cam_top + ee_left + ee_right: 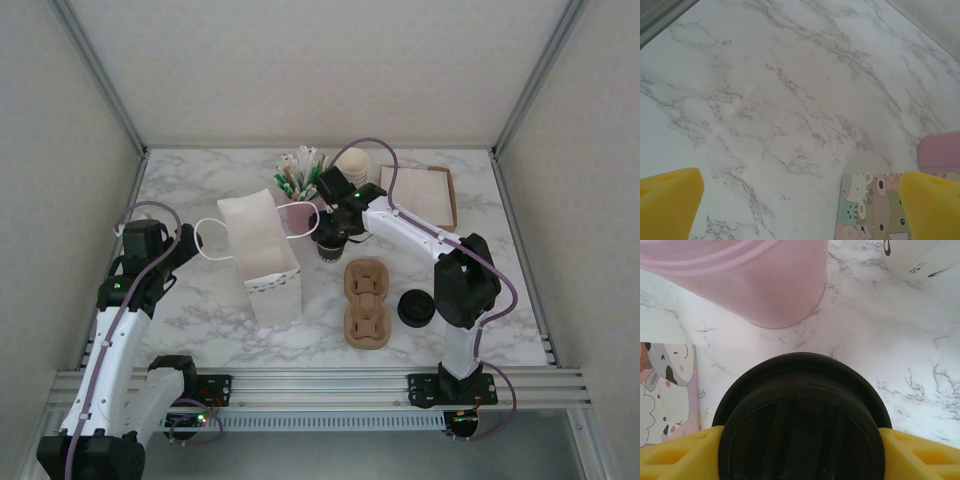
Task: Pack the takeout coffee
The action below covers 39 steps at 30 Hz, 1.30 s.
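Note:
The takeout coffee [328,248] stands on the marble table just right of the white paper bag [262,255]. Its round black lid [800,425] lies between the yellow fingers [675,452] of my right gripper [800,445], and both pads press on the lid's sides. The dark cup under the lid is hidden from above. My right gripper [335,232] sits directly over the cup. My left gripper [185,245] hovers left of the bag, open, its yellow pads [667,205] wide apart over bare marble with nothing between them.
A cardboard cup carrier [366,303] lies in front of the coffee, with a pile of black lids [416,308] to its right. Behind stand a pink holder [300,210] of stirrers, stacked cream cups [352,160] and a brown tray [425,195]. The bag's cartoon print [875,210] is near the left gripper.

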Tool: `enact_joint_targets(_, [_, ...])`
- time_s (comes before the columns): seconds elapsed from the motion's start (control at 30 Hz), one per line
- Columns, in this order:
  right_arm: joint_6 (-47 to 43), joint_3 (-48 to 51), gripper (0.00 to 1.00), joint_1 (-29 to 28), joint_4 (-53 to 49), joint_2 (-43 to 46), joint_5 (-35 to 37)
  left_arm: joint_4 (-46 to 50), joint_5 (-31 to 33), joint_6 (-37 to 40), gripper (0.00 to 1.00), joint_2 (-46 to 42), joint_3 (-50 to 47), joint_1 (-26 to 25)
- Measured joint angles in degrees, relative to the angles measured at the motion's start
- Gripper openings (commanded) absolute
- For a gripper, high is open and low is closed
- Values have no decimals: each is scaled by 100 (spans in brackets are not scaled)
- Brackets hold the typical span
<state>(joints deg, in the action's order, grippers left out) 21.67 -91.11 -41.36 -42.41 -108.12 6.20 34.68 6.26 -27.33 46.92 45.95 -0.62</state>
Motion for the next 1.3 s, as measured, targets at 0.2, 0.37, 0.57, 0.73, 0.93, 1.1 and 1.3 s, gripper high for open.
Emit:
enact_joint_targets(0.2, [17, -35, 72, -50, -55, -44, 221, 0, 0, 0, 100, 0, -2, 0])
enact_joint_targets(0.37, [20, -44, 72, -157, -85, -85, 518, 0, 0, 0, 100, 0, -2, 0])
enact_joint_targets(0.57, [15, -107, 71, -243, -157, -179, 857, 0, 0, 0, 100, 0, 0, 0])
enact_joint_targets(0.73, [13, -289, 71, -348, -297, -334, 1193, 0, -2, 0, 100, 0, 0, 0])
enact_joint_targets(0.93, [20, 160, 70, 9, 105, 26, 468, 0, 0, 15, 100, 0, -2, 0])
enact_joint_targets(1.1, [35, 116, 70, 131, 7, 48, 409, 0, -2, 17, 100, 0, -2, 0])
enact_joint_targets(1.3, [20, 199, 72, 20, -111, 109, 800, -2, -2, 17, 100, 0, -2, 0])
